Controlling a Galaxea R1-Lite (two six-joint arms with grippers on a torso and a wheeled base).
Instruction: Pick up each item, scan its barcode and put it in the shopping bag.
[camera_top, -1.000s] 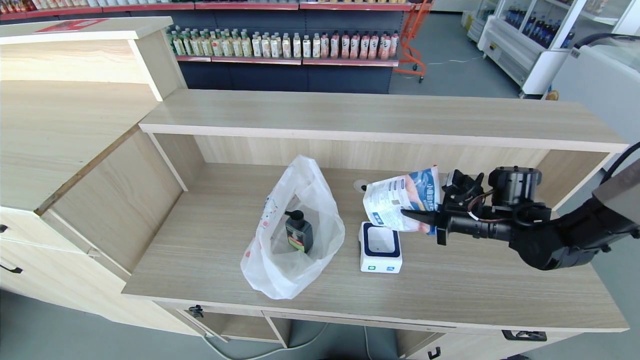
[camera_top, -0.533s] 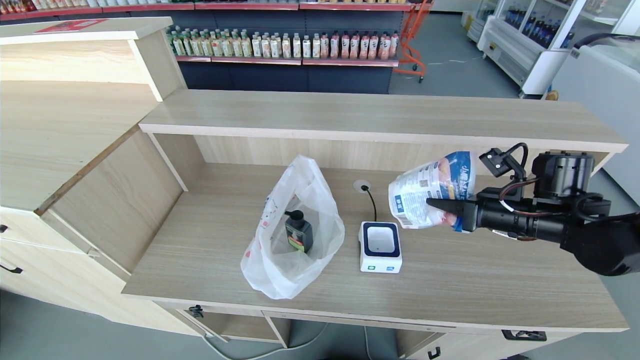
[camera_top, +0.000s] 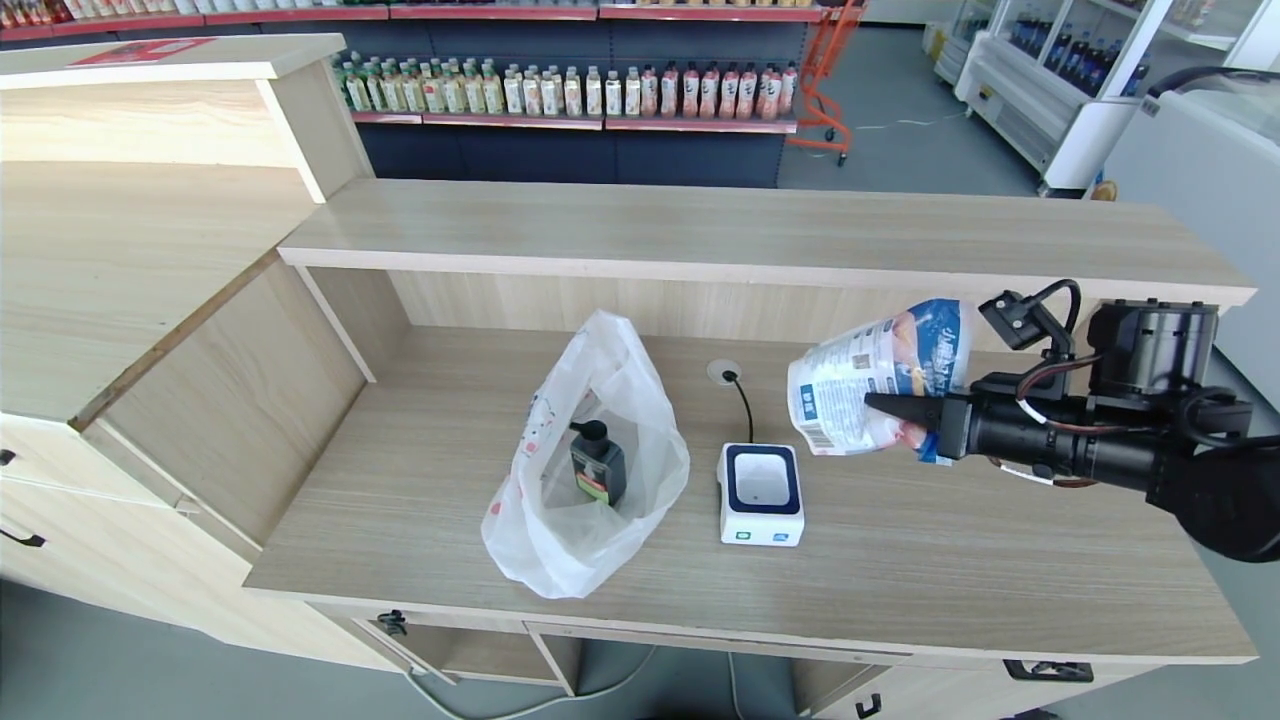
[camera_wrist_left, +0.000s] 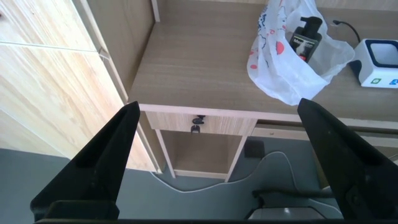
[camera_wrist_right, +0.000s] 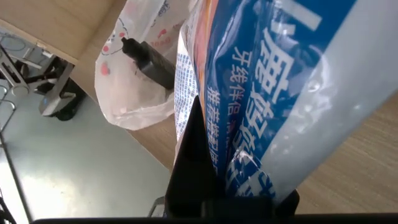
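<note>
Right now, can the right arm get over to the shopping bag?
Probably yes: the right gripper holds the pouch in the air, and only the low scanner lies between it and the open shopping bag.

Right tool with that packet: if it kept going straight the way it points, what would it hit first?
Probably the shopping bag, near its top, with the snack pouch the right tool grips arriving first; it would pass above the scanner. Depth is unclear.

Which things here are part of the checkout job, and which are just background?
Job: snack pouch in the right gripper; barcode scanner; shopping bag, with a pump bottle inside.
Background: drink bottles on the store shelves; orange cart; fridge cabinets.
</note>
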